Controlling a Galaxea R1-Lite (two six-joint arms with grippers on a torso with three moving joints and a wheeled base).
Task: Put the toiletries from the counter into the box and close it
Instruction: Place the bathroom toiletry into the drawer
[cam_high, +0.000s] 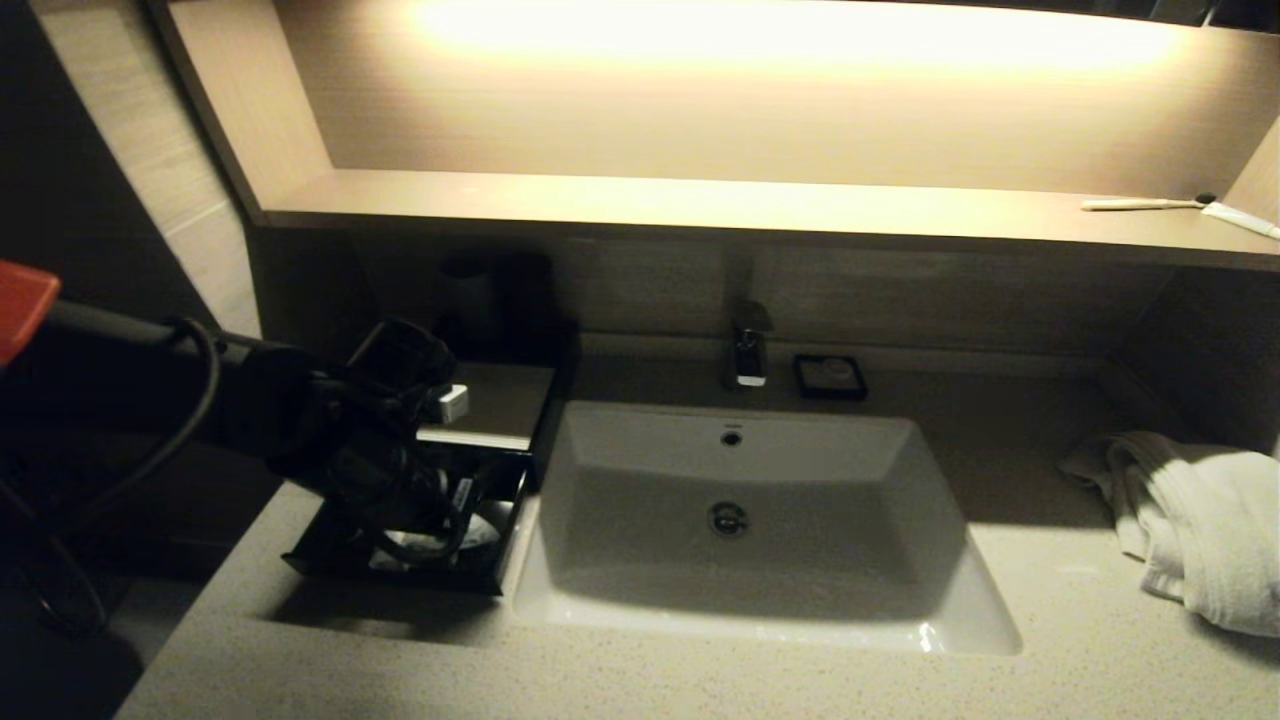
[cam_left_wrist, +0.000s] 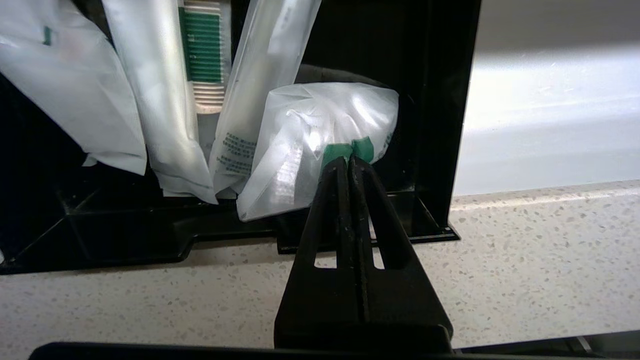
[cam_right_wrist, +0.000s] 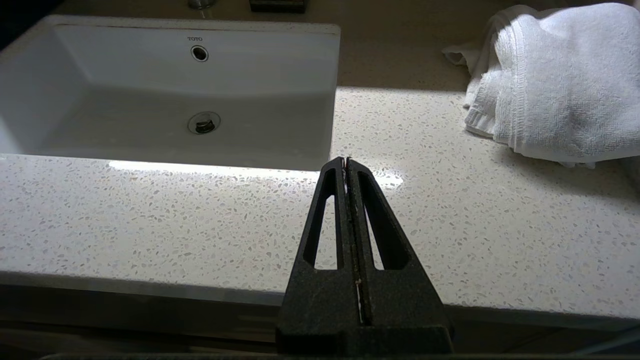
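With my left gripper (cam_left_wrist: 348, 159) jaws pinching the sachet (cam_left_wrist: 320, 145) inside the box (cam_high: 470, 480) drawer, I should release it low, beside the other packets (cam_left_wrist: 165, 100), before pushing the drawer shut.

Your left arm (cam_high: 300, 420) is hiding most of the drawer (cam_high: 400, 560); the gripper is partly hiding the sachets (cam_left_wrist: 70, 85) inside it.
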